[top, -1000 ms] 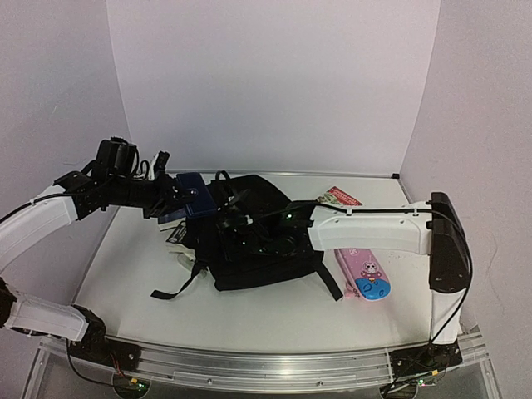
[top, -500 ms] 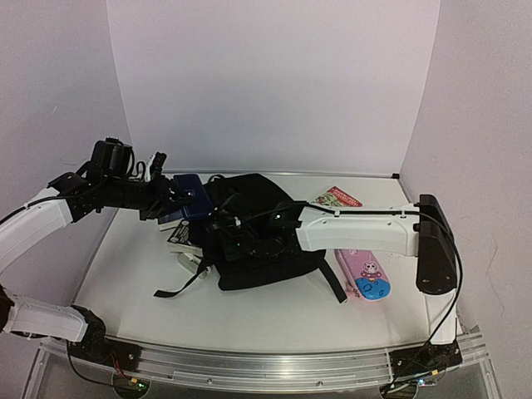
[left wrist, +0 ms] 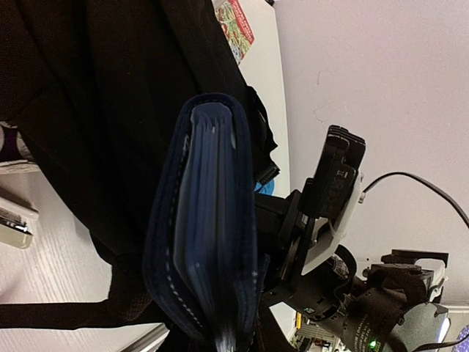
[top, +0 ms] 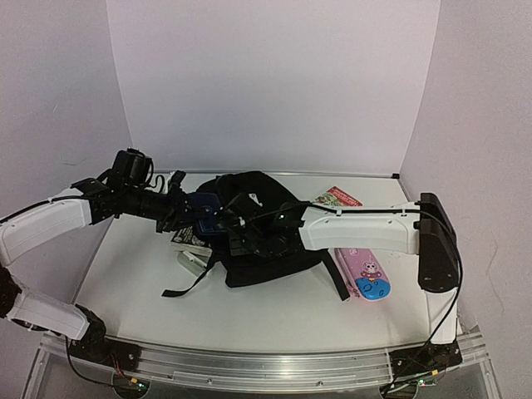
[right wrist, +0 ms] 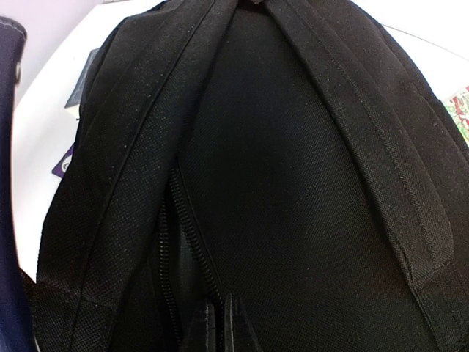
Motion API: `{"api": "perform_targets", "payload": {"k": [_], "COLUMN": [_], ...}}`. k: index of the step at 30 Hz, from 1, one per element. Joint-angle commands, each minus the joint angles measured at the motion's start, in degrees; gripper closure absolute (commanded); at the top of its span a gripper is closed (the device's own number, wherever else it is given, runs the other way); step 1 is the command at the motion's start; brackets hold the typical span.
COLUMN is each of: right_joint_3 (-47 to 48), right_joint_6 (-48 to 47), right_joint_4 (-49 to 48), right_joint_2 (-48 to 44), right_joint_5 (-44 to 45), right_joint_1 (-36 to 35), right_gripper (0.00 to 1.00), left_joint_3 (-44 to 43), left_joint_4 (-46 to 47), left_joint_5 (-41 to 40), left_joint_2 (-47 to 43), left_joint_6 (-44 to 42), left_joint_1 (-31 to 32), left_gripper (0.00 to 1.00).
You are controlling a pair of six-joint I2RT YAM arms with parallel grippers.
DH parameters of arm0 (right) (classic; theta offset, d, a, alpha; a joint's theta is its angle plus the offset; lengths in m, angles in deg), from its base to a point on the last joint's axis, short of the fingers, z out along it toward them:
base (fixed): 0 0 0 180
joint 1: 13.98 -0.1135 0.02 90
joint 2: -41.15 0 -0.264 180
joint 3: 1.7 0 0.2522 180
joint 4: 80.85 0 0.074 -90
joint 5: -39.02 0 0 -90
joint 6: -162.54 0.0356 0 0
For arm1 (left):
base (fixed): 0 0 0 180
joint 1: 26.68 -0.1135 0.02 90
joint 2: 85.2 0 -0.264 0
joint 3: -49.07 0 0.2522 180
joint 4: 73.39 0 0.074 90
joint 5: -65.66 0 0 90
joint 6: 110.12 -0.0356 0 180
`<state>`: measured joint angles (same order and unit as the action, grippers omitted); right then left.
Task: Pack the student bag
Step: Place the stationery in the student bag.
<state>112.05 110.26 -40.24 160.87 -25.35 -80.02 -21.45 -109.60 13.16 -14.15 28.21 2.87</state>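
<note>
The student bag, a large black backpack, lies mid-table with its straps up. My left gripper is shut on a dark blue notebook and holds it edge-on at the bag's left side. In the left wrist view the notebook fills the middle, and the gripper is hidden behind it. My right gripper is shut on the bag's fabric by the zipper. In the right wrist view its fingertips pinch the edge next to the partly open zipper. The notebook shows at the left edge.
A pink-and-blue pencil case lies right of the bag. A colourful booklet lies behind it, also in the left wrist view. Books and a white item lie under the bag's left side. White walls enclose the table.
</note>
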Motion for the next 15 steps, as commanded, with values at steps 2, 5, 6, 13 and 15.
{"api": "perform_targets", "payload": {"k": [2,5,6,13,15], "right_joint_3": [-2.76,-4.56,-5.27,-8.45,-8.69], "right_joint_6": [3.32,4.79,5.22,6.73,6.59], "right_joint_4": [-4.82,-6.40,-6.86,-9.11,-9.48], "right_joint_2": [-5.36,-6.97,-7.60,-10.99,-11.28], "right_joint_5": [2.32,2.74,2.90,3.67,3.48], "right_joint_1": [0.76,0.78,0.78,0.82,0.82], "right_gripper": [1.00,1.00,1.00,1.00,1.00], "left_joint_3": [-1.47,-0.68,-0.26,0.54,1.00], "left_joint_4": [5.37,3.26,2.75,-4.63,-5.33], "left_joint_5": [2.51,1.71,1.40,-4.31,-4.65], "left_joint_2": [1.87,3.27,3.56,2.70,2.87], "left_joint_6": [2.80,3.51,3.73,2.57,2.76], "left_joint_1": [2.97,3.14,3.14,3.23,3.22], "left_gripper": [1.00,1.00,1.00,1.00,1.00]}}
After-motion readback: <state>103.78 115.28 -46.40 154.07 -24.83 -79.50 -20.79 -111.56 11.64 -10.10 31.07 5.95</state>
